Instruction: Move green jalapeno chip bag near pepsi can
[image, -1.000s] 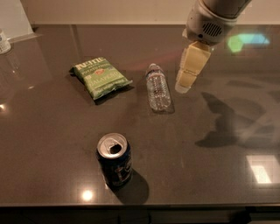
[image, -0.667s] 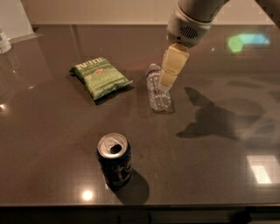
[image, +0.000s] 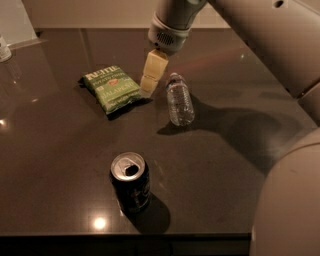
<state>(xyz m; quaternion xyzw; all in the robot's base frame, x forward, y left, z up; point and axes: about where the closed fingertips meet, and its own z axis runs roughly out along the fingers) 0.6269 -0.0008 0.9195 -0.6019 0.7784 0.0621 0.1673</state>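
The green jalapeno chip bag (image: 111, 89) lies flat on the dark table (image: 60, 165), left of centre. The pepsi can (image: 131, 182) stands upright near the front edge, its opened silver top showing. My gripper (image: 150, 82) hangs from the arm at the top and sits just right of the bag's right edge, between the bag and a water bottle, low over the table. It holds nothing that I can see.
A clear plastic water bottle (image: 180, 99) lies on its side just right of the gripper. My arm fills the upper right and right side. A white object (image: 5, 48) stands at the far left edge.
The gripper has moved left, from right of the water bottle across it to just beside the chip bag. The bag, bottle and can have not moved.
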